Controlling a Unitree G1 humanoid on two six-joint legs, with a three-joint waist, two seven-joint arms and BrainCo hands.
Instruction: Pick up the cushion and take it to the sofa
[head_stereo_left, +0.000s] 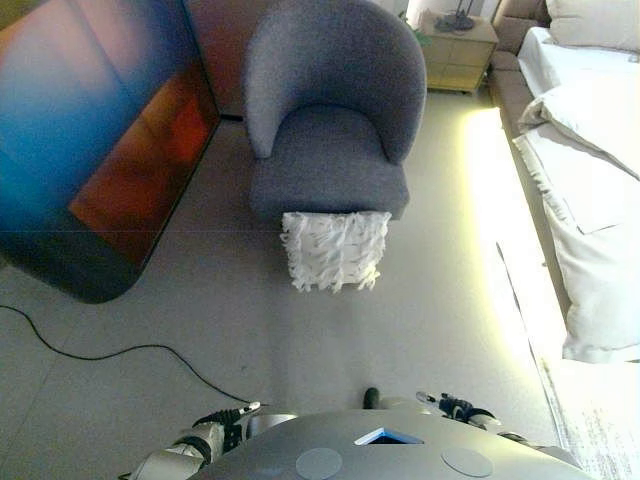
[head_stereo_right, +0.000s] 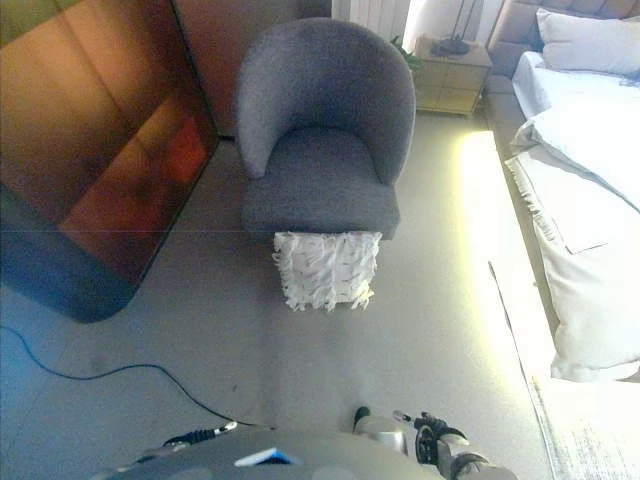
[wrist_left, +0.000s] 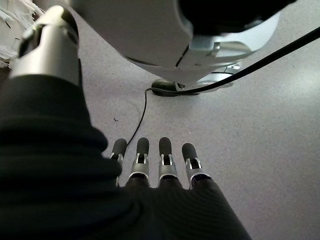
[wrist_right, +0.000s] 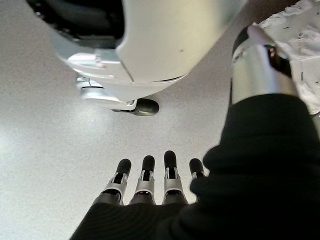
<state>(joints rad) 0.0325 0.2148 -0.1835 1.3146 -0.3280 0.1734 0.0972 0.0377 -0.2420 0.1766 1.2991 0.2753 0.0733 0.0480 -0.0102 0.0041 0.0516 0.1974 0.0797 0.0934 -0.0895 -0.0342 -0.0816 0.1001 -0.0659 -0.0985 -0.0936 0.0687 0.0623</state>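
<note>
A white fringed cushion (head_stereo_left: 335, 250) stands on the floor, leaning against the front of a grey armchair (head_stereo_left: 335, 115). Its corner also shows in the right wrist view (wrist_right: 300, 25) and in the left wrist view (wrist_left: 12, 20). My left hand (wrist_left: 160, 165) hangs low at my side with fingers straight, empty, pointing at the floor. My right hand (wrist_right: 155, 180) hangs the same way at my other side, open and empty. Both hands are well short of the cushion.
A large dark panel (head_stereo_left: 90, 130) leans at the left. A black cable (head_stereo_left: 120, 350) runs over the floor at the lower left. A bed with white bedding (head_stereo_left: 585, 170) fills the right side. A small nightstand (head_stereo_left: 458, 50) stands behind the armchair.
</note>
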